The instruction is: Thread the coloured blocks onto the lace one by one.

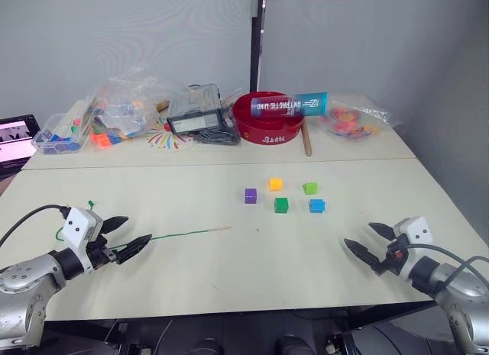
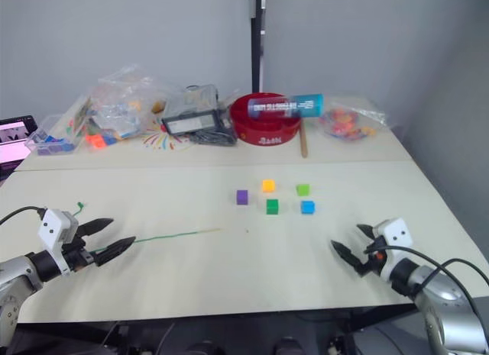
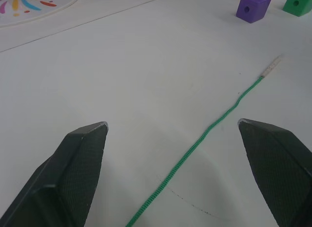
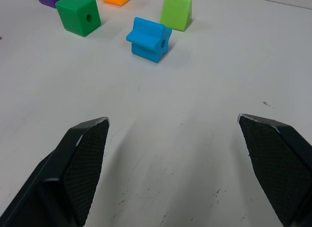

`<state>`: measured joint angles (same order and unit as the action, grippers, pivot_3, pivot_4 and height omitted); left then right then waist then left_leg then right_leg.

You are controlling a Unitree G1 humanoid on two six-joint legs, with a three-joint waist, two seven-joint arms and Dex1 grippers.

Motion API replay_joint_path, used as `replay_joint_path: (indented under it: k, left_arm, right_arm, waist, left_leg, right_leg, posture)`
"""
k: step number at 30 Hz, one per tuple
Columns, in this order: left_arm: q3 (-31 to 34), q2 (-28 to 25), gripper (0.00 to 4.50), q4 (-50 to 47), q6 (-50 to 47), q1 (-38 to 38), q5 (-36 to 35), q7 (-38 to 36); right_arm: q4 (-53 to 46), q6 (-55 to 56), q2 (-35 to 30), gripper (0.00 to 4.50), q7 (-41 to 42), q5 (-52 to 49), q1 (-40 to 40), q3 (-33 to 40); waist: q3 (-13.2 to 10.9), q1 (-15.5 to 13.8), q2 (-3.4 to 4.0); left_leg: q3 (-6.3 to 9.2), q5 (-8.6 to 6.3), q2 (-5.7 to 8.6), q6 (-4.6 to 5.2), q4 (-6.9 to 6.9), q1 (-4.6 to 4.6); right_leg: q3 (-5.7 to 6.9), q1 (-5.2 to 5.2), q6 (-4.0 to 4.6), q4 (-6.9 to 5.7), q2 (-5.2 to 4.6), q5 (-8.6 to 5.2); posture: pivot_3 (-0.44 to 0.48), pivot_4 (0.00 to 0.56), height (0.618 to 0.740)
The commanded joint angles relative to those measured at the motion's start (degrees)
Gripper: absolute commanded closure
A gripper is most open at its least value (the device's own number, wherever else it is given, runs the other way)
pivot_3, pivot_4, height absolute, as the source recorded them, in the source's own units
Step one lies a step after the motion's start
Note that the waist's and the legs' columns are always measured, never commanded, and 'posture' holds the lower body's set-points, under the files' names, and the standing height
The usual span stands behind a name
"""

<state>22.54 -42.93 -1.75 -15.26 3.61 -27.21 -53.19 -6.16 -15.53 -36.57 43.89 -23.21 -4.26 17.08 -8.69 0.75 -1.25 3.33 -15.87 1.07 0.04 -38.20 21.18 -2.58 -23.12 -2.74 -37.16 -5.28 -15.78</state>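
Lying loose on the table (image 1: pixel 229 279), all five coloured blocks (image 1: pixel 280 204) remain unthreaded, the lace (image 1: pixel 187 233) bare, with the left gripper (image 1: pixel 121 237) and right gripper (image 1: pixel 370 244) both spread wide, holding nothing.

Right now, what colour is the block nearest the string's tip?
Purple block, clearest in the left wrist view.

Matt, faintly scuffed pale worktop (image 1: pixel 229 271), smooth plastic blocks (image 4: pixel 148 39), braided green lace (image 3: pixel 195 146) with a pale stiff tip, black textured end effector fingers (image 3: pixel 78 173), glossy red bowl (image 1: pixel 267 122) beyond the blocks
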Motion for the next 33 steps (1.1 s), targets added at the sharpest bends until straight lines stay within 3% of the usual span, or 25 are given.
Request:
replay_joint_path:
  k: [1,10,13,17,23,33]
  left_arm:
    - [0.86,-0.83,0.00,-1.43,0.80,-0.15,-0.16,-0.20]
    - [-8.36,0.88,0.00,-5.19,-5.80,-7.49,-4.88,-5.68]
    - [-13.33,0.99,0.00,-2.58,-5.87,-11.61,-3.25,-9.06]
    - [-20.87,2.38,0.00,3.66,-0.67,-17.42,2.25,-13.55]
    - [-27.63,5.89,0.00,15.85,6.68,-26.42,8.78,-17.61]
    - [-31.28,9.41,0.00,31.72,12.78,-33.11,13.41,-23.87]
  right_arm:
    - [-0.89,1.16,-0.27,0.03,0.53,-0.24,0.88,0.46]
    - [-8.07,-3.83,-1.39,0.03,6.56,-4.46,4.75,-5.71]
    - [-10.74,-6.27,-3.43,0.03,10.58,-5.60,5.77,-8.80]
    - [-15.35,-10.22,-7.08,0.03,15.03,-7.70,6.44,-11.97]
    - [-19.93,-13.97,-8.13,0.03,13.92,-9.51,8.12,-12.25]
    - [-23.14,-14.80,-7.87,0.03,9.26,-9.39,6.45,-10.17]
  waist:
    - [0.00,0.02,0.00]
    - [0.00,-0.05,0.00]
    - [0.00,-0.02,0.00]
    - [0.00,-0.07,0.00]
    - [-0.03,-0.06,-0.05]
    - [-0.03,-0.27,-0.05]
  left_leg:
    - [0.00,0.00,0.00,0.00,0.00,0.00]
    - [0.00,0.00,0.02,0.00,-0.03,0.01]
    - [0.00,0.00,0.06,0.00,-0.03,0.02]
    - [0.00,0.00,0.07,0.01,-0.03,0.02]
    - [0.00,0.00,0.16,0.02,-0.15,0.10]
    - [0.02,-0.13,0.21,0.25,-0.62,0.26]
  right_leg:
    - [0.00,0.00,0.00,0.00,0.00,0.00]
    - [0.00,0.01,-0.02,-0.03,-0.01,0.01]
    - [0.01,0.00,-0.02,-0.03,0.00,0.01]
    - [0.03,0.00,-0.02,-0.04,0.04,0.01]
    - [0.09,-0.01,-0.02,-0.03,0.08,0.01]
    - [0.13,-0.02,-0.07,-0.12,0.08,0.03]
  posture:
    - [0.000,0.150,0.740]
    - [0.000,0.150,0.740]
    - [0.000,0.150,0.740]
    - [0.000,0.150,0.740]
    - [0.000,0.150,0.740]
    - [0.000,0.150,0.740]
